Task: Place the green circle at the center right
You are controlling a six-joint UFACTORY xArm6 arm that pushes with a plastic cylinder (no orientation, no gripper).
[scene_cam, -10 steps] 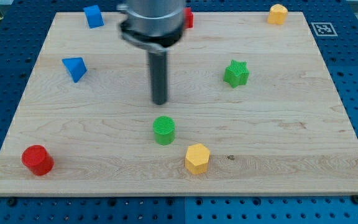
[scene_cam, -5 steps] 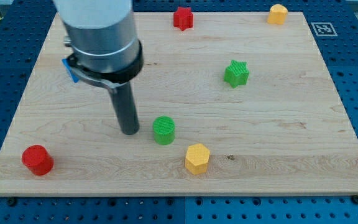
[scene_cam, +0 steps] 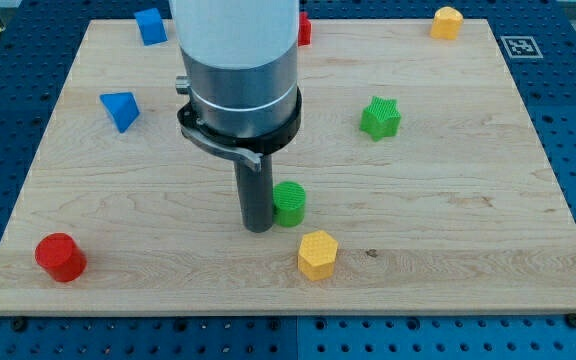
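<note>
Wooden board (scene_cam: pixel 468 220) carries scattered blocks. My tip (scene_cam: pixel 258 226) touches the left side of the green circle (scene_cam: pixel 289 203), below board centre, so a push would send it toward the view's right. A yellow block (scene_cam: pixel 318 254) lies just below. No fingers exist on this rod.
</note>
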